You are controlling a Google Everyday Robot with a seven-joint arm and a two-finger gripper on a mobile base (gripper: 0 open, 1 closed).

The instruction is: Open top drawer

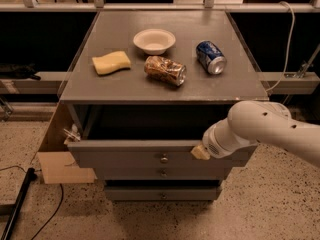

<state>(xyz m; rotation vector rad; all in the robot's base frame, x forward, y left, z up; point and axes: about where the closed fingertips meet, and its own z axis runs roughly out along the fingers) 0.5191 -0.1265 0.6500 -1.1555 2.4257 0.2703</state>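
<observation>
The top drawer (pixel 125 155) is a wide grey drawer with a long flat front and a small round metal knob (pixel 163 159) at its centre. It stands pulled out from the grey cabinet, its dark inside showing. My white arm comes in from the right. The gripper (pixel 201 152) sits at the drawer front's top edge, right of the knob; only a pale tip of it shows past the wrist.
On the cabinet top (pixel 120 86) lie a yellow sponge (pixel 111 62), a white bowl (pixel 154 40), a crushed brown can (pixel 165 70) and a blue can (pixel 210 57). Two lower drawer fronts (pixel 163 190) sit below. A cardboard piece (pixel 60 166) and a black cable lie on the floor at left.
</observation>
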